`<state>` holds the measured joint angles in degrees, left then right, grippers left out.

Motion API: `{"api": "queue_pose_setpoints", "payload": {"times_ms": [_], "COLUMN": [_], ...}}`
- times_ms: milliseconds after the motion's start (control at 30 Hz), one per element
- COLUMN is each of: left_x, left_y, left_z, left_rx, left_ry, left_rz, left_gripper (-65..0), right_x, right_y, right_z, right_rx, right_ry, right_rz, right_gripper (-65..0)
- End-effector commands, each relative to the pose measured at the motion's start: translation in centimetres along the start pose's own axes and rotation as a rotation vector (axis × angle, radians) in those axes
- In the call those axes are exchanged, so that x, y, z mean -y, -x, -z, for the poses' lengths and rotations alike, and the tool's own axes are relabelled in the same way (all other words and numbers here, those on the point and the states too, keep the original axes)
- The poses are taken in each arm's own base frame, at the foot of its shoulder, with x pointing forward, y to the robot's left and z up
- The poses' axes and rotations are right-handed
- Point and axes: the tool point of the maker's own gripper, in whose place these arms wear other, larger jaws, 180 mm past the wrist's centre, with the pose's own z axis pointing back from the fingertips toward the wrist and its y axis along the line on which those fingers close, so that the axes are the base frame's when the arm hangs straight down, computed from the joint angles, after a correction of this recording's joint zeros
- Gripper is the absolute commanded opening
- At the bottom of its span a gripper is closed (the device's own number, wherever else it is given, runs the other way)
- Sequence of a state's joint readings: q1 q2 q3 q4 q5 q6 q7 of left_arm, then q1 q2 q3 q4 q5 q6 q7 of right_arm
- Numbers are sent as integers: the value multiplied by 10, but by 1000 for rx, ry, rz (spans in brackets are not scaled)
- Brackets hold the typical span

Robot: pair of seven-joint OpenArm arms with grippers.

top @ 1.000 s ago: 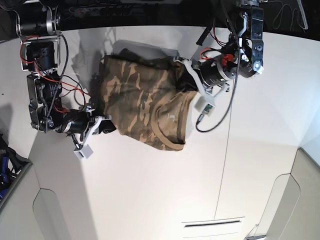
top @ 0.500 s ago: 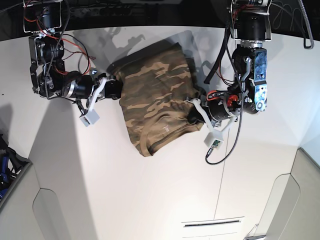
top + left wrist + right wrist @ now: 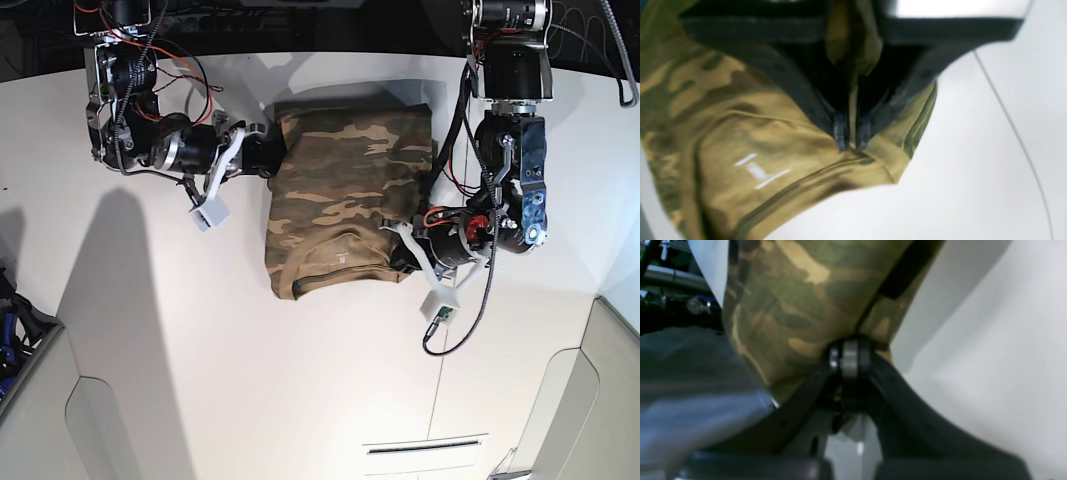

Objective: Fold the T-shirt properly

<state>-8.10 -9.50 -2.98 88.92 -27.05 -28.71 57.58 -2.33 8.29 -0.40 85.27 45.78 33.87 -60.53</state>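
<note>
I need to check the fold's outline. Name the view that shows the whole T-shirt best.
Base view: the whole T-shirt lies in frame, both edges gripped. The left wrist view shows only its collar end, the right wrist view only a blurred camouflage patch.

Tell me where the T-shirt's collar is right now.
In the base view the collar lies at the near, lower edge of the T-shirt, centre of the white table, just left of the left hand pinching the fabric beside it.
</note>
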Motion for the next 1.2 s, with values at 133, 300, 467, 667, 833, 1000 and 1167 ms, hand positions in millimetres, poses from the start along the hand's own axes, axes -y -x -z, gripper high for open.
{"api": "queue_pose_setpoints", "payload": {"times_ms": [133,300,467,667,833,1000,1167], "left_x": [-13,-37,-39,-52,-50,-35,-27], "left_y": [-33,-16,26,89,142,209,258], "left_z": [-39,-74,-102,-151,-190,-214,-234], "left_rx": [119,120,83,4,-105,-264,-386], "left_ry": [-20,-87,-88,-204,-279,-307,-325], "left_rz": [20,22,-65,-125,-163,-253,-302], "left_gripper": [-607,-607,-607,-607,-607,-607,-607], "right_x": [-5,5,28,17,11,6,-6], "right_y": [-21,-28,-17,23,68,117,159], "right_z": [-10,-31,-66,-92,-112,-131,-139], "right_rx": [34,17,-31,-98,-210,-342,-424], "right_ry": [21,96,191,166,131,110,87], "right_rz": [-86,-140,-173,-177,-136,-71,0], "right_gripper": [-650,-650,-650,-650,-650,-650,-650]}}
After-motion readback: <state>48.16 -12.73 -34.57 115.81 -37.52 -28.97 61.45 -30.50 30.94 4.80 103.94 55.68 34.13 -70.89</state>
